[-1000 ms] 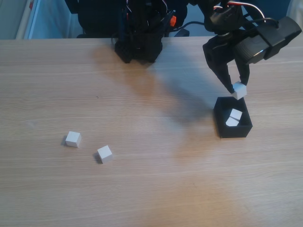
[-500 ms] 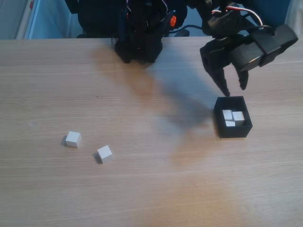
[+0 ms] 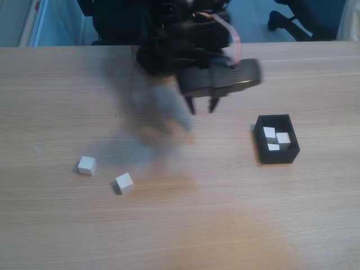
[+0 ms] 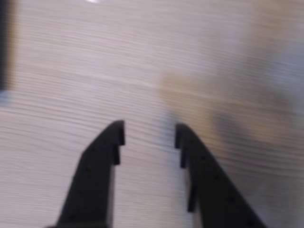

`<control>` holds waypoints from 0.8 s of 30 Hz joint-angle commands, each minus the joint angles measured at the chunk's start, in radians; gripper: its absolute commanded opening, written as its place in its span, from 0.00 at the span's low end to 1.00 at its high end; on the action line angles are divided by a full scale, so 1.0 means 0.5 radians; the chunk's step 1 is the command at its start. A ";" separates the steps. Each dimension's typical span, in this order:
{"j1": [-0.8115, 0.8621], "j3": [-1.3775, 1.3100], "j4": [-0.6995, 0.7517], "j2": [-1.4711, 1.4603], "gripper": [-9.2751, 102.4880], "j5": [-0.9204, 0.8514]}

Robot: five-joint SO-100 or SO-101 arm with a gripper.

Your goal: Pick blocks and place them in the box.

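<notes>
In the fixed view the black box (image 3: 276, 156) sits at the right of the table with three cream blocks (image 3: 277, 138) inside. Two more blocks lie on the bare wood at the left, one (image 3: 86, 165) further left than the other (image 3: 124, 182). My gripper (image 3: 202, 107) hangs blurred above the table's middle, left of the box and well right of the loose blocks. The wrist view shows the gripper (image 4: 149, 134) open, its two black fingers (image 4: 100, 166) apart with only wood grain between them.
The arm's black base (image 3: 164, 53) stands at the table's back edge. A chair base (image 3: 292, 22) shows on the floor behind the table at the right. Bare wood lies between the box and the two loose blocks.
The block held over the box a second ago dropped into it. The gripper opened, then swung left, away from the box to above the table's middle.
</notes>
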 commanded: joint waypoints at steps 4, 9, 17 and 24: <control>0.377 0.371 -0.166 0.390 0.19 -0.540; 0.515 0.620 -0.249 0.586 0.19 -0.853; 0.660 1.065 -0.632 0.788 0.19 -1.200; 0.813 1.129 -1.009 0.485 0.18 -1.371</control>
